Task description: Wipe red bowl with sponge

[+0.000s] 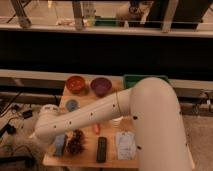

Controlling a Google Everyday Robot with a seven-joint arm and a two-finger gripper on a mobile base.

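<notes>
The red bowl [76,84] stands at the back left of the wooden table [85,159], next to the purple bowl [101,86]. The sponge [60,145], a blue-grey block, lies at the front left of the table. My white arm reaches from the right across the table. My gripper [52,136] is at the arm's left end, low over the front left corner, right by the sponge and well in front of the red bowl.
A light-blue cup [72,105] stands in front of the red bowl. A brown cluster [76,144], a black remote [101,149] and a pale cloth [125,145] lie along the front. A green tray [136,79] sits at the back right. A small orange thing [96,129] lies mid-table.
</notes>
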